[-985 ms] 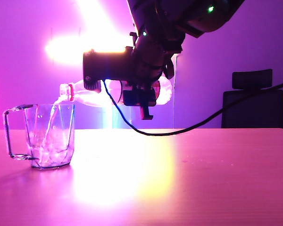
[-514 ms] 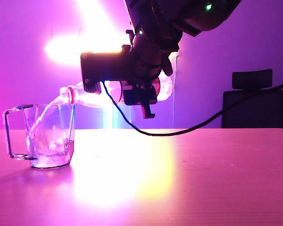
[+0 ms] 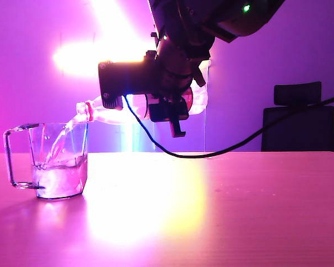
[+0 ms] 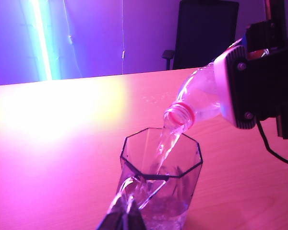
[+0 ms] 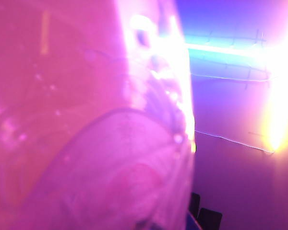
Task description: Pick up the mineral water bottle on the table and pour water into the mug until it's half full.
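The table (image 3: 222,211) stretched pink-orange across the foreground under purple light. Toward its left side in the exterior view stood the mug (image 3: 58,161), upright, its loop handle pointing left, with water (image 3: 58,181) filling roughly its lower third. A thin stream fell from the mineral water bottle (image 3: 114,111), which lay tilted with its open, red-ringed mouth lowered just above the mug's rim and not touching it. The right tool (image 3: 167,108) was clamped on the bottle's body, holding it in the air; the right wrist view was filled by blurred pink plastic (image 5: 110,158). The left tool itself appeared only at the bottom edge of the left wrist view. Beyond the table stood a dark office chair (image 3: 298,119) against the wall.
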### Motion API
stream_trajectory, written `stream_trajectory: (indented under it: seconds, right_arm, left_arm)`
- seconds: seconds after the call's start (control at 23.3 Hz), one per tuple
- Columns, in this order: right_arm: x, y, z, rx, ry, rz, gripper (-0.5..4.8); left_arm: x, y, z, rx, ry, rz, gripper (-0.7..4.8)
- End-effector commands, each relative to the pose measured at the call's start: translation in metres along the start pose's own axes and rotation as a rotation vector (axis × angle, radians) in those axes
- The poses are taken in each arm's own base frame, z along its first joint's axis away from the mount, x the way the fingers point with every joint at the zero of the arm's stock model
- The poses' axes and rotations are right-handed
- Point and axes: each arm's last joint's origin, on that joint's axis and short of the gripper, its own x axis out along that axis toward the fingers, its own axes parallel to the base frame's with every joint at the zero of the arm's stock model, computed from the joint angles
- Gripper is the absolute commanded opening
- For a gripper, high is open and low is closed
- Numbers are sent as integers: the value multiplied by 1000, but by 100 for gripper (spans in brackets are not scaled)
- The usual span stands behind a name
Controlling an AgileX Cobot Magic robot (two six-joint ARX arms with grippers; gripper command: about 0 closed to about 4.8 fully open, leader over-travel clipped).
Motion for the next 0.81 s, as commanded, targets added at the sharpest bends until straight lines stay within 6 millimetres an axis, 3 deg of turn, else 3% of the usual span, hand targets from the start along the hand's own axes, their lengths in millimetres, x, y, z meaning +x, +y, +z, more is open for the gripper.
stream_trajectory:
  seconds: [0.04, 0.6, 0.81]
  right_arm:
    - [-3, -12, 1, 41, -8, -60, 229]
    - [-10, -7, 11, 333, -20, -12, 229]
    - [-17, -9, 6, 591, 14, 31, 229]
  left_arm:
    - [0, 0, 2, -2, -14, -5, -2]
    - [0, 0, 2, -2, -14, -4, -2]
    - [0, 0, 2, -2, -14, -4, -2]
